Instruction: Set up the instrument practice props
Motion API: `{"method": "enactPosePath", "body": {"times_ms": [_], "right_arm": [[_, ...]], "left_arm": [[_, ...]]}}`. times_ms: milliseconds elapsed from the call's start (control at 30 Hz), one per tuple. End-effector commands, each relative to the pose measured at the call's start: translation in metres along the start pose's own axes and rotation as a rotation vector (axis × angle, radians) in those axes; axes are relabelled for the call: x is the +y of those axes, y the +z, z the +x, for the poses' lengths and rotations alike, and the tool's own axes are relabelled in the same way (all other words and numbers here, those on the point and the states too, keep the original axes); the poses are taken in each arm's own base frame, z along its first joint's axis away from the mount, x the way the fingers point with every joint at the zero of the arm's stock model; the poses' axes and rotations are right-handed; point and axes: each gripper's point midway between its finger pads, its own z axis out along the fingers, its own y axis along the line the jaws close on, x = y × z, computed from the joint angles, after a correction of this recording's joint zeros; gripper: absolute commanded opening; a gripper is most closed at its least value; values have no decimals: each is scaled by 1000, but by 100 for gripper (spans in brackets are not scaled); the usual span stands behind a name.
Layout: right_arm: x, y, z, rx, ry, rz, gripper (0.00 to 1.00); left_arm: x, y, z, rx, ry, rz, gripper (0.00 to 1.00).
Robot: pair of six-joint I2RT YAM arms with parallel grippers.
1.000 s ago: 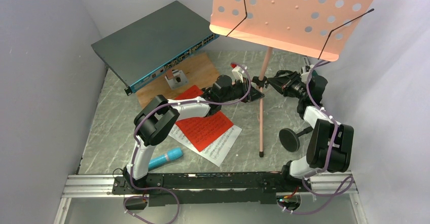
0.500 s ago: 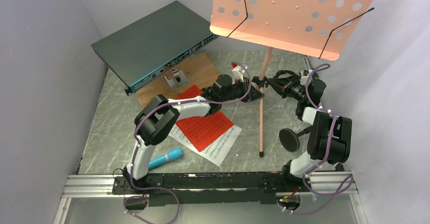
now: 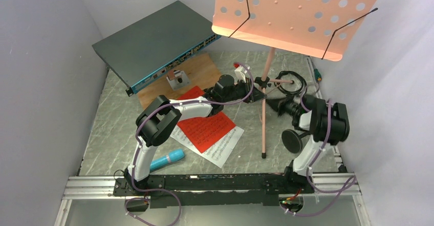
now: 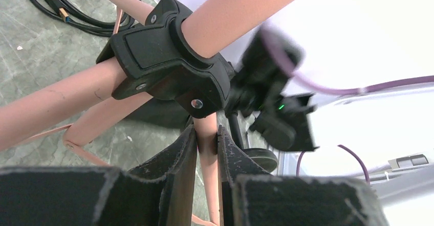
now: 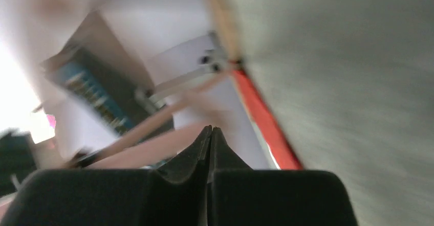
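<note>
The salmon-pink music stand [image 3: 297, 16] stands at the back on its tripod, one leg [image 3: 263, 129] reaching toward me. My left gripper [image 3: 254, 90] is shut on a tripod leg [image 4: 205, 154] just below the black hub [image 4: 169, 57]. My right gripper [image 3: 270, 104] hovers to the right of the near leg, shut with nothing in it; its own view is blurred, jaws [image 5: 210, 134] pressed together. Red and white sheet-music pages [image 3: 204, 129] lie left of the stand. The cyan-blue microphone [image 3: 167, 160] rests near the front left. The black round-base mic stand [image 3: 292, 140] lies under the right arm.
A dark grey network switch [image 3: 153, 44] leans at the back left, over a wooden board [image 3: 197, 72] with a small metal bracket [image 3: 177, 77]. A black cable coil [image 3: 293, 79] lies behind the right gripper. Grey walls close in on both sides.
My right gripper has pulled away from the tripod hub toward the near side and closed its jaws. The left gripper keeps its hold on the leg.
</note>
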Motion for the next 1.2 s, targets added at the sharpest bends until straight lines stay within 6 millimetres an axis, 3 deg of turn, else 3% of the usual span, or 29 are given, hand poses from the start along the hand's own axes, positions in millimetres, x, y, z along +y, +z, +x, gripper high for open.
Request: {"method": "enactPosePath", "body": {"times_ms": [0, 133, 267, 433, 567, 767, 933, 1167], "right_arm": [[-108, -10, 24, -5, 261, 326, 0], [-75, -10, 11, -41, 85, 302, 0], [-33, -23, -10, -166, -226, 362, 0], [19, -56, -24, -375, -698, 483, 42], [48, -65, -17, -483, -936, 478, 59], [67, -58, 0, -465, -1275, 372, 75], [67, -59, -10, -484, -1411, 392, 73], [71, -53, 5, -438, -1571, 282, 68]], "left_arm": [[117, -38, 105, 288, -102, -352, 0], [117, -38, 105, 291, -107, -350, 0], [115, -37, 104, 286, -107, -338, 0], [118, -38, 102, 283, -105, -344, 0], [118, -36, 104, 286, -113, -337, 0], [118, -37, 104, 286, -112, -339, 0], [118, -38, 101, 285, -109, -343, 0], [120, -40, 100, 289, -90, -358, 0]]}}
